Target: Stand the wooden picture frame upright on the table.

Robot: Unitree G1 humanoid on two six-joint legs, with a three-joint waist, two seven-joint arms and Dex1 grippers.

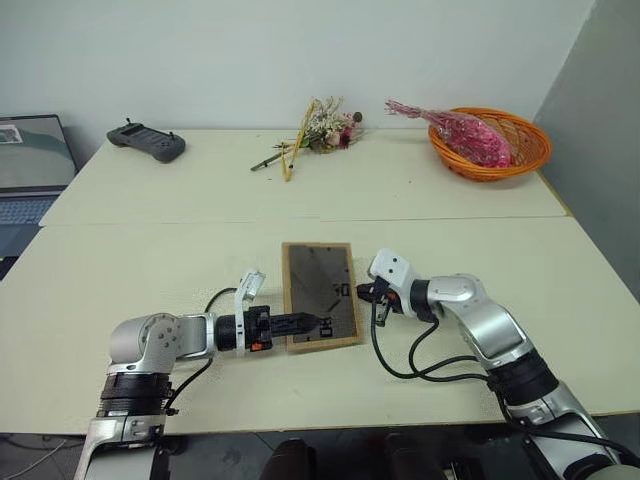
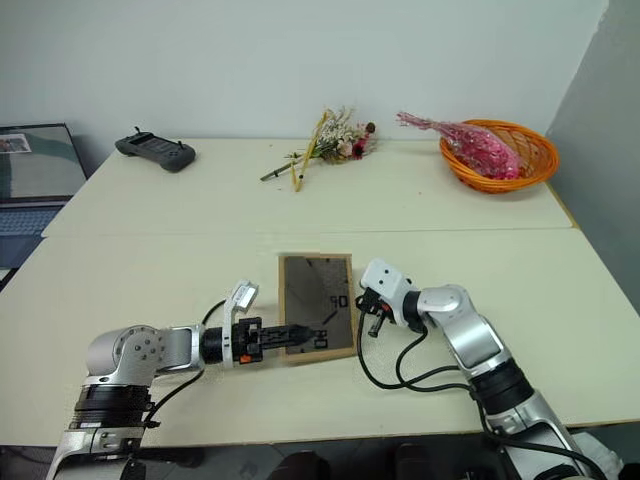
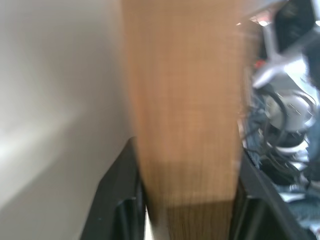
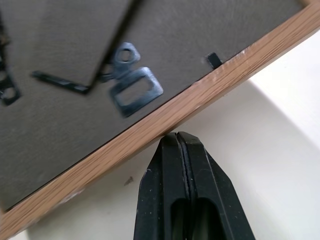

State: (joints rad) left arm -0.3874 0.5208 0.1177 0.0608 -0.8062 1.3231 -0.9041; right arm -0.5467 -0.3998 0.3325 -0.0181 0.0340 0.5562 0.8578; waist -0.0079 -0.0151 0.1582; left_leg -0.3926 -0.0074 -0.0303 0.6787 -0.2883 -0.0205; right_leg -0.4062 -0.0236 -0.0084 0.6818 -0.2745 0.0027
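— Where is the wooden picture frame (image 1: 320,295)?
— Lower centre of the head view, back up on the table (image 1: 150,260).
— And the jaws?
— The left gripper (image 1: 318,322) pinches the frame's left edge; the right gripper (image 4: 178,136), pressed together, touches its right edge.

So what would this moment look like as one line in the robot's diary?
frame: wooden picture frame back-up on table, not standing | left claw: straddling frame's left edge | right claw: shut, tips at frame's side edge
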